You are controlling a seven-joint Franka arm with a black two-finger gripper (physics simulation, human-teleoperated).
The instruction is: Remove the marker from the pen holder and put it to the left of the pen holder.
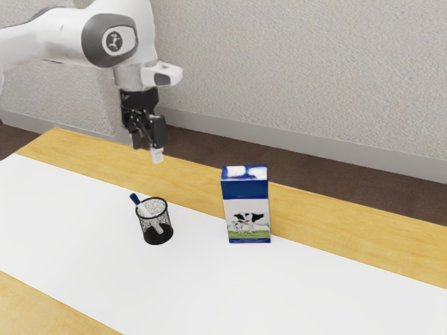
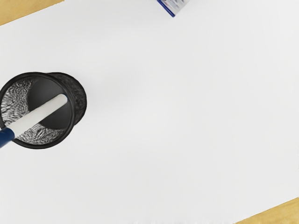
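Observation:
High above the table's far side, my gripper (image 1: 147,147) is open, its two fingers apart with nothing between them. Lower down and nearer the camera stands the black mesh pen holder (image 1: 156,236), upright. The marker (image 1: 135,200) leans inside it, blue end sticking out over the rim toward the exterior view's left, white body slanting down inside. From my wrist camera I look down into the pen holder (image 2: 80,100), where the marker (image 2: 39,113) lies slanted, its blue end beyond the rim.
A blue and white milk carton (image 1: 247,206) with a cow picture stands toward the exterior view's right of the pen holder; its corner (image 2: 174,6) appears in the wrist view. A white runner (image 1: 314,293) covers the middle of the wooden table (image 1: 335,215).

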